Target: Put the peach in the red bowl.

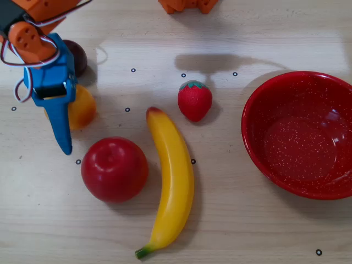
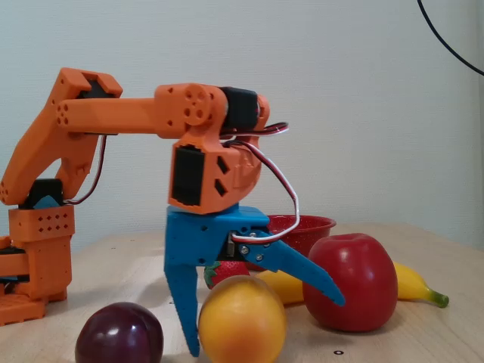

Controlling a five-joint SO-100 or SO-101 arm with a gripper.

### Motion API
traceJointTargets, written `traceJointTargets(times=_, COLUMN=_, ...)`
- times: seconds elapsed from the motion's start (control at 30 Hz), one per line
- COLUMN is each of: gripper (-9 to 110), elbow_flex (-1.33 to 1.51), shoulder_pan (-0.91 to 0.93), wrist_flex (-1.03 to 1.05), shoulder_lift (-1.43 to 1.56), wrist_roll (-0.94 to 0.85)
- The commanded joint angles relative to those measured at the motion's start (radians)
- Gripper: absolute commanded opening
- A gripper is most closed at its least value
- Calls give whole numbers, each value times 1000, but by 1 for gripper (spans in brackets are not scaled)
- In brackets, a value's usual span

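The orange-yellow peach [image 1: 83,107] lies at the left of the table in the overhead view, partly under my blue gripper [image 1: 59,130]. In the fixed view the peach [image 2: 242,321] sits low in front. My gripper [image 2: 265,325] is open and empty: one finger stands on the table just left of the peach, and the other is spread out to the right, above it, towards the apple. The red bowl [image 1: 250,118] with white speckles stands empty at the right. In the fixed view only its rim [image 2: 306,224] shows, behind the gripper.
A red apple [image 1: 114,169] lies just beyond the spread finger's tip. A banana [image 1: 173,181] and a strawberry [image 1: 194,100] lie between the peach and the bowl. A dark plum [image 1: 77,56] sits left of the gripper in the fixed view. The orange arm base [image 2: 34,249] stands at the left in the fixed view.
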Motion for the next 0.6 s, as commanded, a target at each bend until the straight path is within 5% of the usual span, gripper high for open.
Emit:
traceJointTargets(times=0.0, gripper=62, elbow_flex=-63, shoulder_pan=34, wrist_flex=-35, shoulder_lift=49, wrist_roll=-15)
traceJointTargets(times=0.57, gripper=60, elbow_flex=-35, shoulder_pan=9, wrist_flex=-49, shoulder_lift=44, wrist_roll=-15)
